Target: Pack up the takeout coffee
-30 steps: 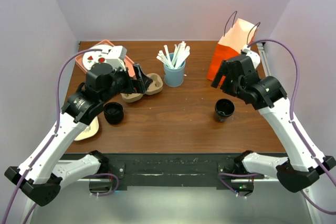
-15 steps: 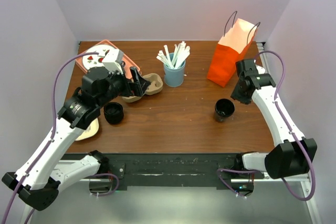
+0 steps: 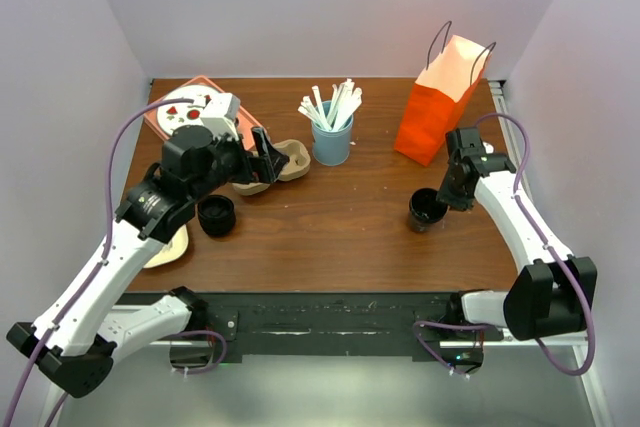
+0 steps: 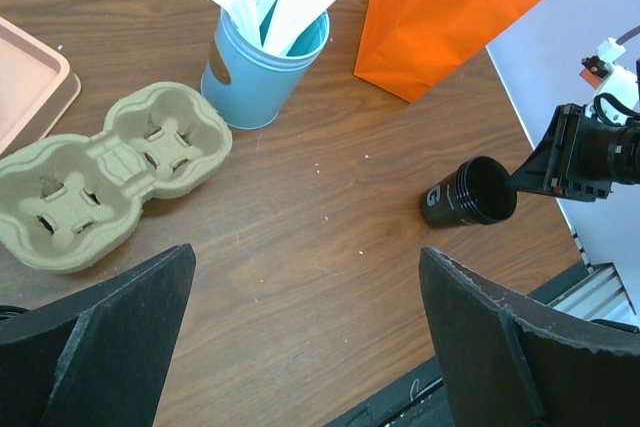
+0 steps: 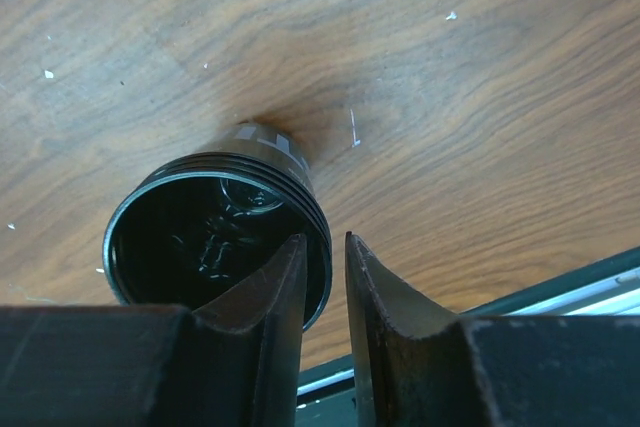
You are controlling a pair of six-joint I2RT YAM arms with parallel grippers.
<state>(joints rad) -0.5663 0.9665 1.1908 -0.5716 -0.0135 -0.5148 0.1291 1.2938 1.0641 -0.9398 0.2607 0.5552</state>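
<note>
A black cup [image 3: 427,209] stands open-topped on the wooden table at the right; it also shows in the left wrist view [image 4: 468,193]. My right gripper [image 3: 445,195] has come down on its right rim. In the right wrist view one finger is inside the black cup [image 5: 200,237] and the other outside, so the right gripper [image 5: 325,247] is around the cup's wall, not yet shut on it. A second black cup [image 3: 216,215] stands at the left. My left gripper [image 3: 268,150] hovers wide open above the pulp cup carrier [image 3: 272,169], empty [image 4: 305,257]. The orange paper bag [image 3: 435,107] stands at the back right.
A blue tumbler of white straws [image 3: 331,137] stands at the back centre, next to the carrier [image 4: 110,172]. A pink tray [image 3: 165,112] lies at the back left. A beige disc [image 3: 165,247] lies at the left edge, partly under the left arm. The bag [image 4: 450,7] is just behind the right cup.
The right arm swung down from above the table to the right cup, and its jaws narrowed around the rim. The left arm shifted only slightly and stayed open.
</note>
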